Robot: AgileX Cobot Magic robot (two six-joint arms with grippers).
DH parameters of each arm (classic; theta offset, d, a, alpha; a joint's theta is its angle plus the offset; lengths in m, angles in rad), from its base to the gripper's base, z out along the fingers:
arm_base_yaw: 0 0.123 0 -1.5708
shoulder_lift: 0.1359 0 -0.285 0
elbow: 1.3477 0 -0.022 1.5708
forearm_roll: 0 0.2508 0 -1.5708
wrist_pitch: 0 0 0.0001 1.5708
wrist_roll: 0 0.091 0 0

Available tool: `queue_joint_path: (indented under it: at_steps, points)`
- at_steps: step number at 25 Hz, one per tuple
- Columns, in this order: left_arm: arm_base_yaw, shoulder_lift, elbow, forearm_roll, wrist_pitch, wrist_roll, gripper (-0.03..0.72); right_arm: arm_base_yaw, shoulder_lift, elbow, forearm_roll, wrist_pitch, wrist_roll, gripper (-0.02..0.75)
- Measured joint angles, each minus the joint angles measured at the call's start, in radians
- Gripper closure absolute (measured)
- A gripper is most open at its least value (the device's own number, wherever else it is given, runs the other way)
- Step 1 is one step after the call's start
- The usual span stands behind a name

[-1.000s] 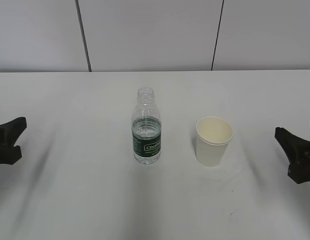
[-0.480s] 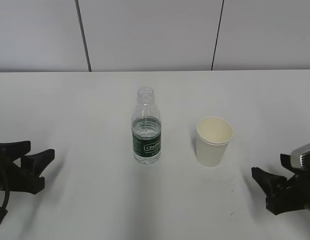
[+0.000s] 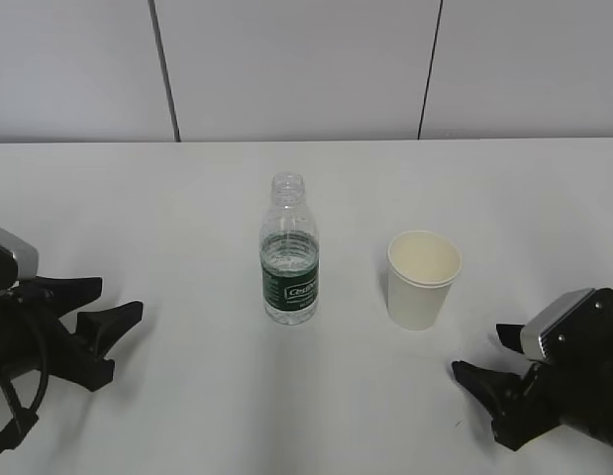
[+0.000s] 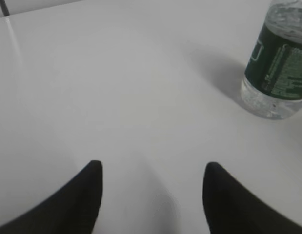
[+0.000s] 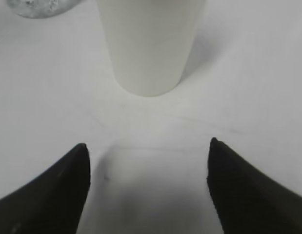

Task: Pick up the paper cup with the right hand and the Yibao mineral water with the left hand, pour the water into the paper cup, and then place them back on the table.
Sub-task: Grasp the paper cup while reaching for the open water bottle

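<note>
Exterior view: your left hand (image 3: 113, 332) and right hand (image 3: 479, 391) have both moved inward, jaws wide and empty; bottle (image 3: 289, 252) and cup (image 3: 422, 279) stand untouched on the table (image 3: 187, 198), so grasping comes next.

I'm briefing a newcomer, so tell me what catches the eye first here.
A capless Yibao mineral water bottle stands mid-table, with the paper cup upright beside it on its right, apart from it. Near the front edge of the white table, the left tool and right tool sit open, touching nothing.
</note>
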Motion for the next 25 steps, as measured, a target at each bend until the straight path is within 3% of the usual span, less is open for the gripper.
queue_joint_path:
  at_steps: [4, 10, 25]
  points:
    - [0.0, 0.018, -0.032, 0.018, 0.0, -0.003, 0.279, 0.0, 0.003, -0.041, -0.012, -0.001, 0.006, 0.148]
    - [0.0, 0.019, -0.036, 0.021, 0.0, -0.003, 0.279, 0.0, 0.004, -0.117, -0.056, -0.002, 0.091, 0.069]
    - [0.0, 0.019, -0.036, 0.021, 0.0, -0.004, 0.282, 0.0, 0.107, -0.29, -0.197, -0.004, 0.215, 0.059]
